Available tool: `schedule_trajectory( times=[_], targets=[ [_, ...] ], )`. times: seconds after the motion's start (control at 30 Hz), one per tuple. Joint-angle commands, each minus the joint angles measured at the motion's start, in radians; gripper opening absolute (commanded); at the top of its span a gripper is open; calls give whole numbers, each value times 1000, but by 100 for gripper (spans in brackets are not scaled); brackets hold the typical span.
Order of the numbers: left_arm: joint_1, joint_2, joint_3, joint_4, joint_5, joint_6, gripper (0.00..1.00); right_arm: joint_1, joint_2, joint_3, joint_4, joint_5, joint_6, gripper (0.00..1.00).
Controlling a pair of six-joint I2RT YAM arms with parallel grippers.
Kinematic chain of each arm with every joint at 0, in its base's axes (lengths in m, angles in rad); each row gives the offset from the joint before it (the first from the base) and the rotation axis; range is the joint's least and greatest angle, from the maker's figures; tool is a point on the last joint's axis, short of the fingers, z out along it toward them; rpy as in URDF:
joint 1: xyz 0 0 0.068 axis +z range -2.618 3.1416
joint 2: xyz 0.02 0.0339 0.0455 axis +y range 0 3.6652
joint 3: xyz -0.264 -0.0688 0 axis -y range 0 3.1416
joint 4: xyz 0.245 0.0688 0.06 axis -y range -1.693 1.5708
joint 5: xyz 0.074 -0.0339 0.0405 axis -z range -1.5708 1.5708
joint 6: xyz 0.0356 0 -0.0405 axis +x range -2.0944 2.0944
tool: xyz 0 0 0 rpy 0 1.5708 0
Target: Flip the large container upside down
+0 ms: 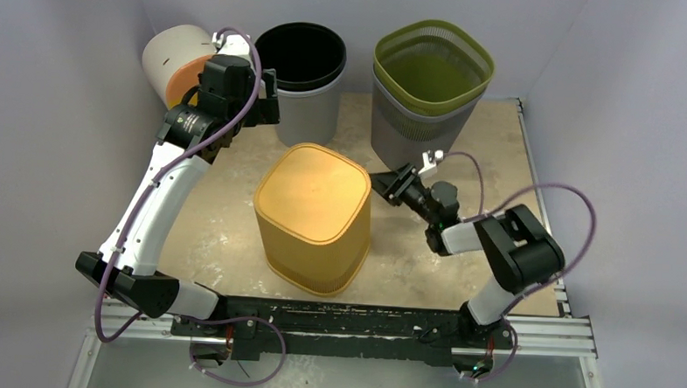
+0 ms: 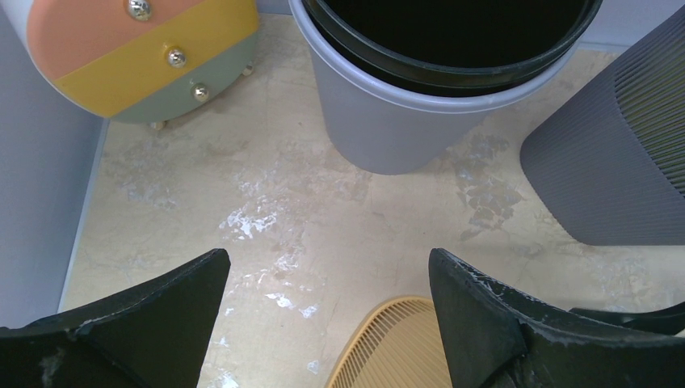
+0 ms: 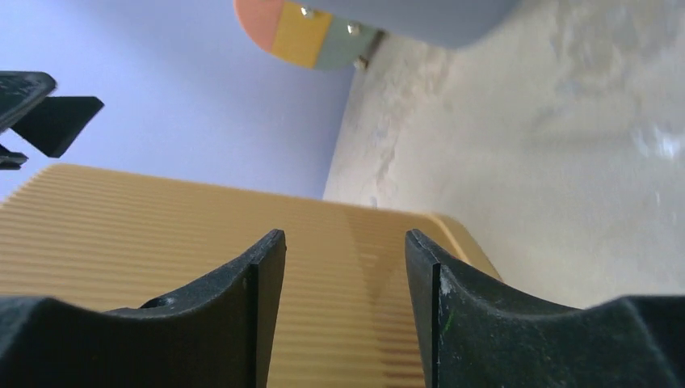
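The large yellow ribbed container [image 1: 313, 214] stands in the middle of the table with its closed base up and its mouth down. My right gripper [image 1: 382, 183] is open just beside its upper right side; in the right wrist view the fingers [image 3: 345, 238] frame the ribbed yellow wall [image 3: 121, 226] without holding it. My left gripper [image 1: 270, 102] is open and empty, raised at the back left by the grey bin. In the left wrist view its fingers [image 2: 327, 257] are spread wide over the bare table, with a corner of the yellow container [image 2: 396, 349] below.
A grey bin with a black liner [image 1: 306, 79] stands at the back centre. A grey bin holding a green mesh basket [image 1: 428, 84] stands at the back right. A white round drawer unit with an orange, yellow and green front [image 1: 171, 64] lies at the back left. Walls enclose three sides.
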Motion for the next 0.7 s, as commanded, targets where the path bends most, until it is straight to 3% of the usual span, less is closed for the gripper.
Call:
schedule_trajectory(
  times=[0.0,0.1,0.2,0.3,0.43,0.67],
  targets=[
    [-4,-16,1,57,18,-6,90,-5,-226,140,-503,151,-400,59],
    [-3,-22,-9,64,23,-6,91,-3,-352,221,-799,333,-544,65],
    [-3,-24,-7,72,29,-6,91,2,-446,251,-1022,464,-618,85],
    [-4,-16,8,73,46,-6,91,37,-522,277,-1240,580,-641,89],
    [-3,-7,32,75,65,-12,91,122,-642,263,-1474,684,-598,99],
    [-2,-1,36,76,65,-9,93,265,-862,237,-1886,791,-383,100]
  ],
)
